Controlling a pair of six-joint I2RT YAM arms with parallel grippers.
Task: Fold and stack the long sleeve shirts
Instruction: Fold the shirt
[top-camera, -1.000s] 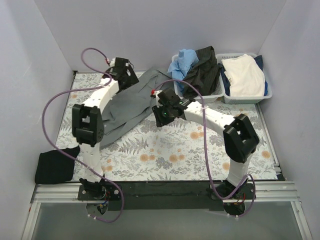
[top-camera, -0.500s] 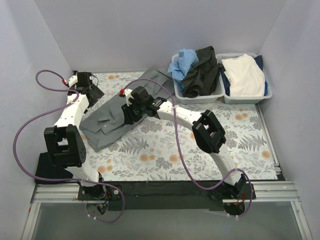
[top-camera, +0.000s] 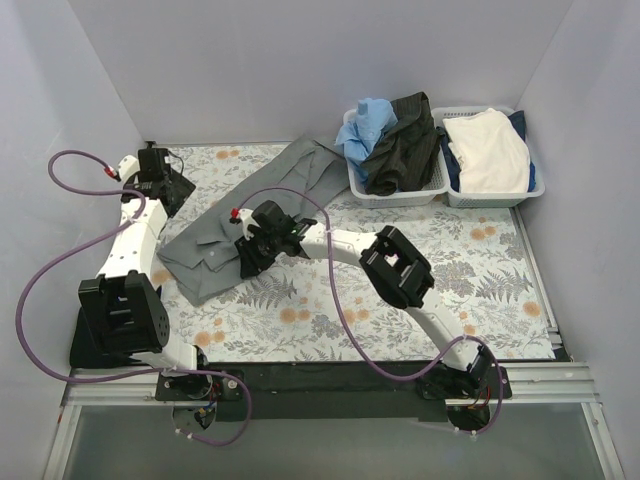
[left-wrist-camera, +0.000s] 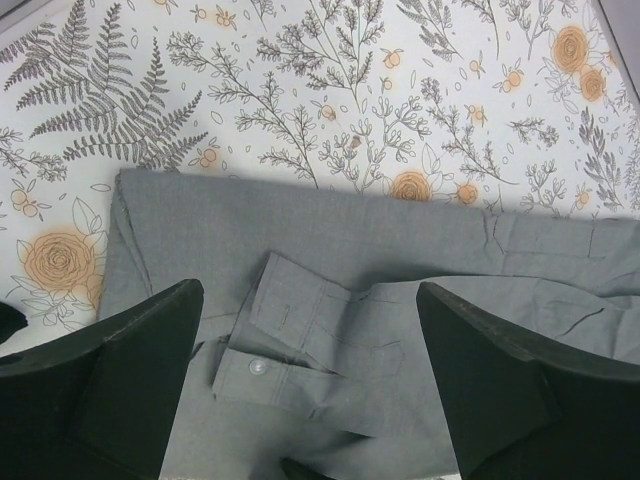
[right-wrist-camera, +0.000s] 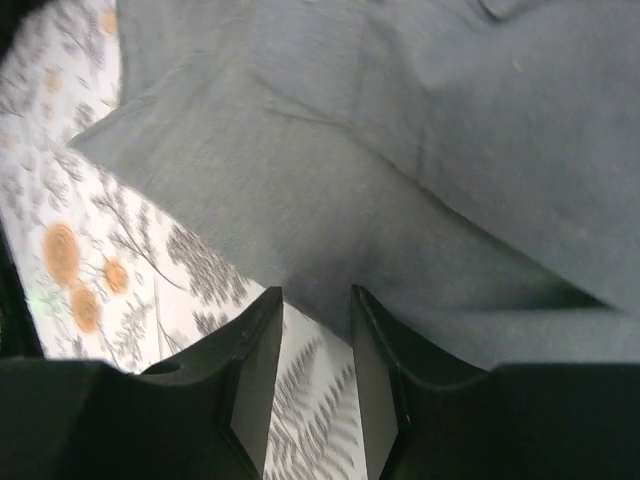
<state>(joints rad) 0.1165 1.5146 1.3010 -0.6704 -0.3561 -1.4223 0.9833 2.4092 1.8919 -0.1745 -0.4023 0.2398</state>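
The large mid-grey long-sleeve cloth shirt (top-camera: 212, 240) lies loosely spread on the floral-printed tablecloth (top-camera: 450, 270), running from about 12 o'clock down toward 9 o'clock, apparently laid out for folding. The left gripper (left-wrist-camera: 308, 300) hangs over its 9 o'clock end with jaws released and wide apart. They straddle a buttoned cuff (left-wrist-camera: 285, 345) without touching it, probably lined up to take the sleeve. The right gripper (right-wrist-camera: 315, 295) sits low at the shirt's 6 o'clock edge with fingers nearly together. The hem reaches just to their tips, but I cannot tell whether the cloth is pinched. One black cloth shirt (top-camera: 80, 352) rests at 8 o'clock by the near corner, partly hidden by the left arm, likely where the stack goes. So two task shirts lie out on the table, one grey and one black. Two white plastic lattice baskets (top-camera: 400, 198) stand side by side at 1 to 2 o'clock, holding other garments, well apart from both grippers.
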